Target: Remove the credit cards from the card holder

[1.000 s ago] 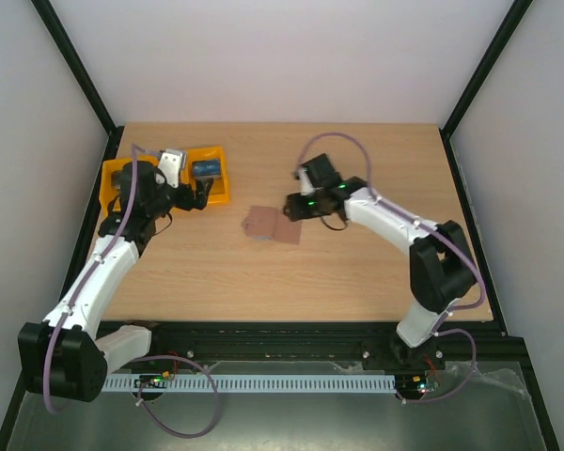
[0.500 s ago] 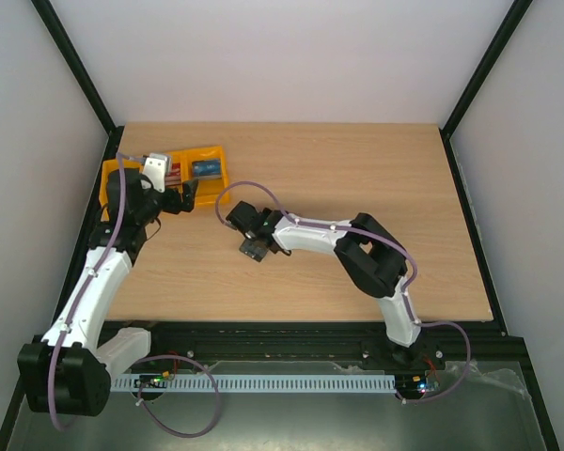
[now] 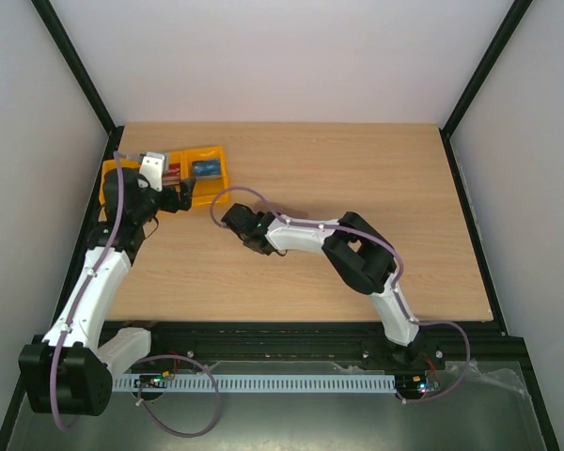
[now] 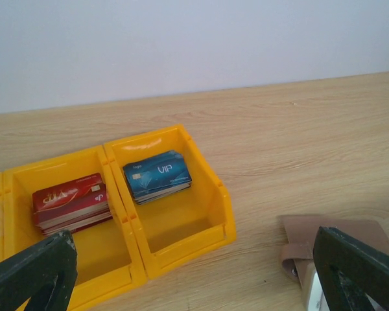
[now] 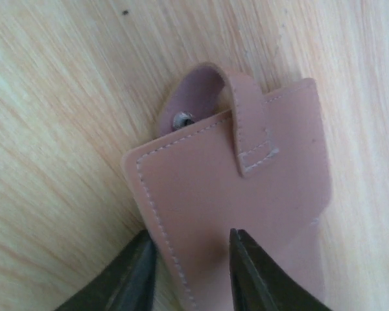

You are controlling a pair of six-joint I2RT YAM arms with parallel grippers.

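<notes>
The card holder [image 5: 246,175] is pinkish-brown with a stitched rim and a curled snap tab, and it fills the right wrist view. My right gripper [image 5: 191,278] is nearly closed over its left edge, one finger beside the edge and one on the face. In the top view my right gripper [image 3: 247,235] hides the holder. The holder also shows at the lower right of the left wrist view [image 4: 350,230]. Credit cards lie in stacks, blue [image 4: 157,175] and red [image 4: 71,201]. My left gripper [image 4: 194,285] is wide open and empty, next to the tray [image 3: 174,195].
The yellow three-compartment tray [image 4: 181,259] sits at the back left of the table [image 3: 227,183] and holds the card stacks. The right arm stretches across the table's middle. Black frame posts stand at the table's corners.
My right arm moved a little left and came down over the holder, now out of sight under the gripper. My left gripper pulled back a little toward the tray.
</notes>
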